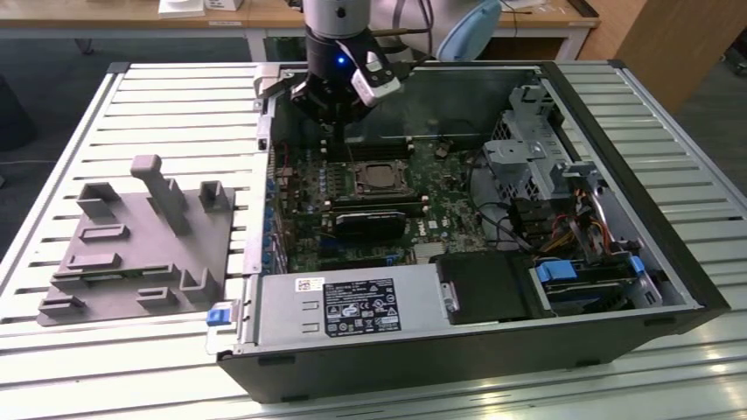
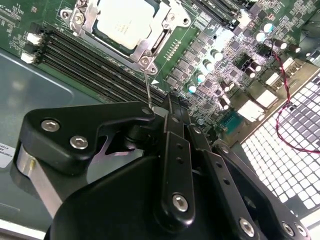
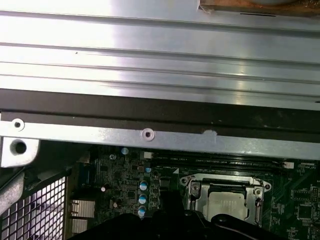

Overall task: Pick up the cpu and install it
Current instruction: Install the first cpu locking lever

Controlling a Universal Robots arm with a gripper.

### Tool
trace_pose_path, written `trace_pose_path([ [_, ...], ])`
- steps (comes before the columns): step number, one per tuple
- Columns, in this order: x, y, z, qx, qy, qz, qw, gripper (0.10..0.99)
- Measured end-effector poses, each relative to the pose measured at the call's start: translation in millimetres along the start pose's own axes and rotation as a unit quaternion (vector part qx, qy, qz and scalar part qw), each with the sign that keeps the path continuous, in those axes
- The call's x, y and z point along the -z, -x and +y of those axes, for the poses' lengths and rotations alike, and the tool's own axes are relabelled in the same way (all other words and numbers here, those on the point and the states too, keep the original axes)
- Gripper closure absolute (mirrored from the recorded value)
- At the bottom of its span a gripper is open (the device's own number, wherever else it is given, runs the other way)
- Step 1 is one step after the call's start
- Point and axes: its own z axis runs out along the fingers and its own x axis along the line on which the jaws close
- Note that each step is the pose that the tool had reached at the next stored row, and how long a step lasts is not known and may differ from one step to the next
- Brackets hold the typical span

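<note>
The open computer case (image 1: pixel 491 219) lies on the slatted table (image 1: pixel 70 157). The cpu (image 1: pixel 376 178) already sits in its motherboard socket (image 2: pixel 165 30), so the placing seems done. The gripper (image 1: pixel 336 122) hangs just beside the socket; its claw is shut.

Workshop: slatted metal bench (image 1: pixel 105 122), open computer case (image 1: pixel 607 219).

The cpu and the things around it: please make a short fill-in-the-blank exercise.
1. The cpu sits in the motherboard ____.
2. The gripper hangs over the open computer ____.
3. The grey tray lies on the exterior view's ____ side of the case.

Missing words: socket; case; left
</note>
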Motion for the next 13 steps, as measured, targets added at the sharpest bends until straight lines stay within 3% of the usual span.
trace_pose_path([
  [13,0.0,6.8,-0.3,0.0,0.0,0.0,1.0,0.98],
])
